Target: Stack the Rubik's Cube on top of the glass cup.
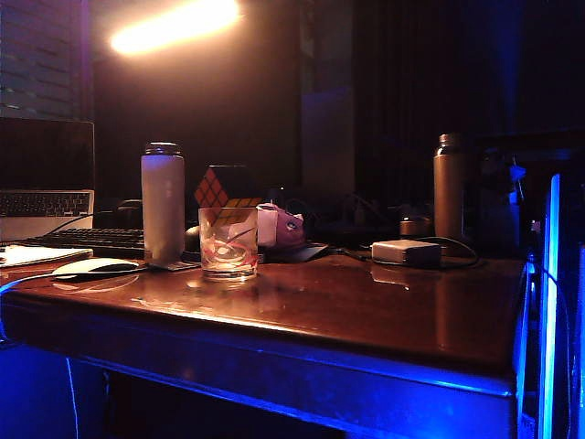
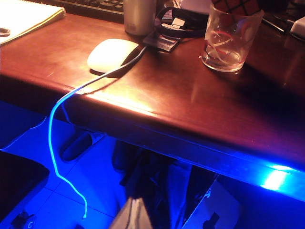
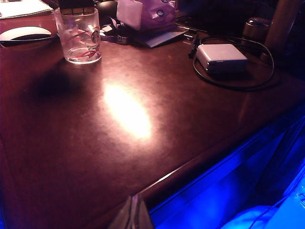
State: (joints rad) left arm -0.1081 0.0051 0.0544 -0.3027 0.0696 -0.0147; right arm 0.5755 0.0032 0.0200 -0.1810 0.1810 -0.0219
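Nearest lies bare surface [image 1: 366, 311]; both my hands sit low off its near edge: left hand [image 2: 135, 215] looks pinched narrow and empty, right hand [image 3: 134, 214] is closed on nothing. Far left, the Rubik's Cube [image 1: 222, 190] already sits cornerwise on the glass cup [image 1: 228, 241], tilted. I judge it light, stiff, slick-faced; I'd pinch two flat opposite faces. The cup looks fragile and heavy-based.

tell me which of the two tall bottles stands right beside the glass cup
The white bottle, just left of the glass cup. The brown bottle stands far right, behind the white box.
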